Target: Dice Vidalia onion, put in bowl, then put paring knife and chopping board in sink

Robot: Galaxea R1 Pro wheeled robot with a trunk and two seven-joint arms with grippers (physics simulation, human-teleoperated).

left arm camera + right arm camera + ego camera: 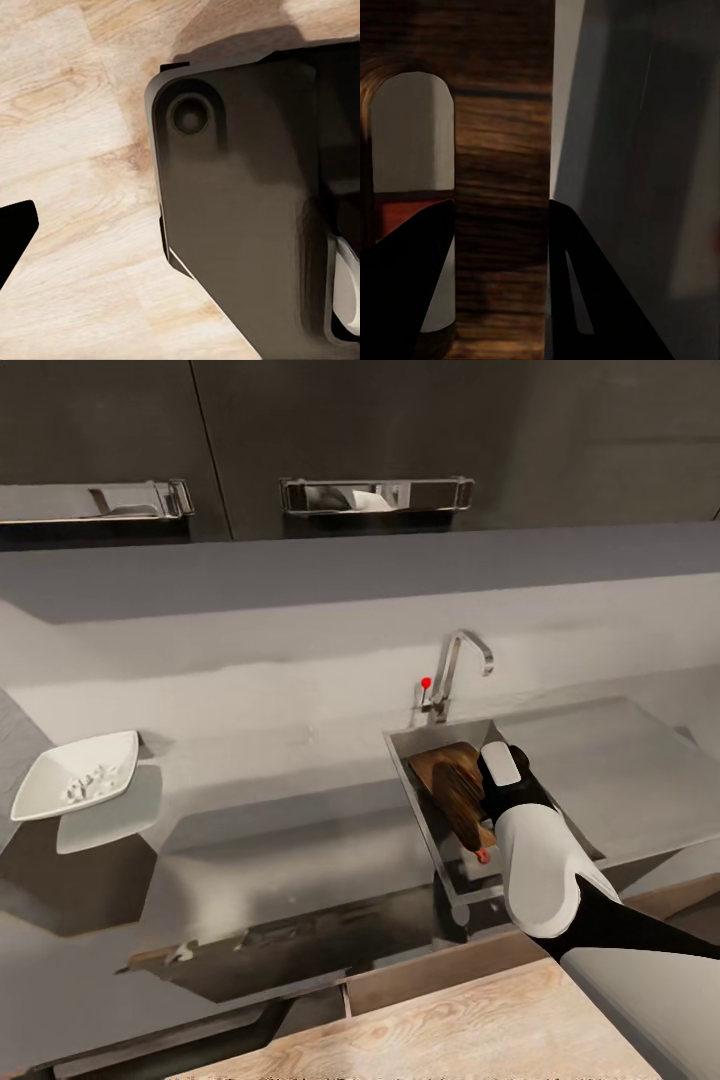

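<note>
Landmark: sink (420,745). The chopping board (452,792) sits inside the sink basin, tilted, leaning across it, not flat on the basin floor as far as I can tell. The right gripper (501,225) is down in the sink on the board's handle end; in the right wrist view its two dark fingers (405,277) straddle the strip of wood beside the handle slot, touching both sides, so clamped on the board. Paring knife (482,854): red handle bit visible in the sink at the board's near end, also seen red through the slot in the right wrist view. Bowl (75,772) sits on the surface (280,780) well to the left of the sink, holding diced onion (85,784) as small white cubes. Tap (455,670) stands just behind the sink.

Left gripper: one dark finger tip (15,236) over wood floor beside the robot's base; cannot tell if apart or together.

Judgement: last step, board nearly placed.

Risks:
- Releasing while tilted could let the board slide or tip and knock the knife.
- A finger might snag in the slot on withdrawal and drag the board back out.
- The right forearm is near the sink's front rim; lifting carelessly could hit it.
</note>
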